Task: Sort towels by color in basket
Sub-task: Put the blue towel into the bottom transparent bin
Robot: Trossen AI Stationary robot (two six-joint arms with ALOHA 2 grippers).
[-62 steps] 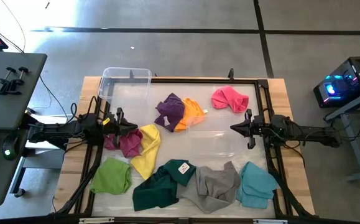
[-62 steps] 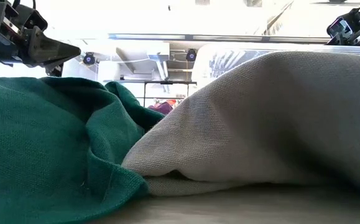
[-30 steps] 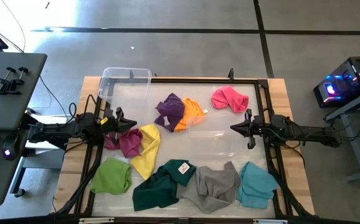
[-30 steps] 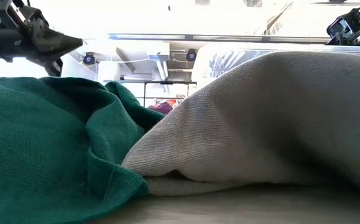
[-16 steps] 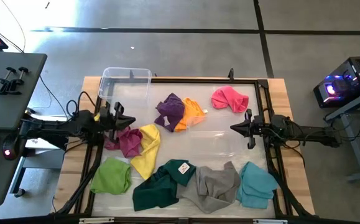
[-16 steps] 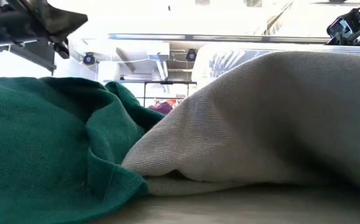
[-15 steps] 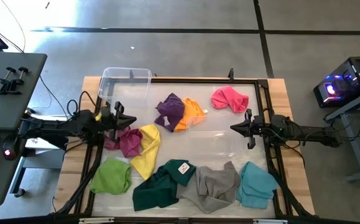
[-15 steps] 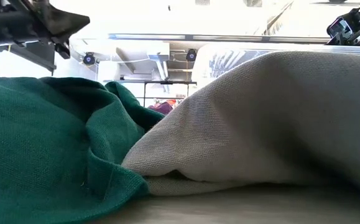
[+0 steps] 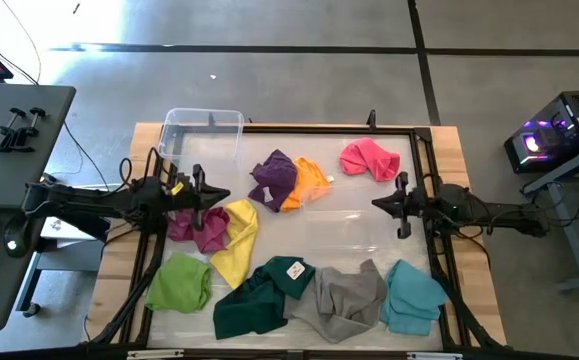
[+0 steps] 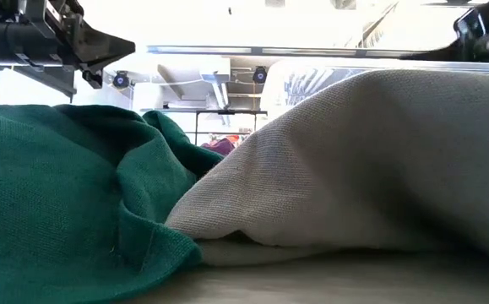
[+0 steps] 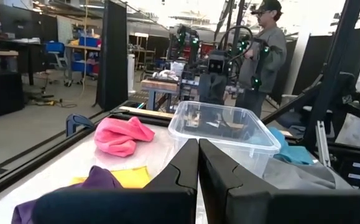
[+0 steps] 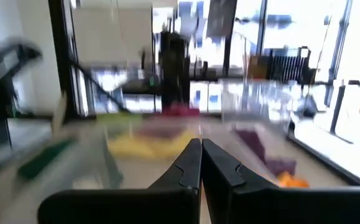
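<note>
Nine small towels lie crumpled on the table: purple and orange touching at centre, pink toward the far right, magenta and yellow at the left. Lime green, dark green, grey and light blue lie along the near edge. My left gripper is shut and hovers high above the magenta towel's far side. My right gripper is shut and hovers over bare table at the right. The left gripper's shut fingers point across the table.
A clear plastic bin stands at the far left corner. A black frame borders the work area. In the low view, the dark green towel and the grey towel fill the foreground. A person stands beyond the table.
My left gripper has risen above the magenta towel and moved a little toward the table's right, staying shut. My right gripper has started to move, shifting up in the low view. No towel has moved.
</note>
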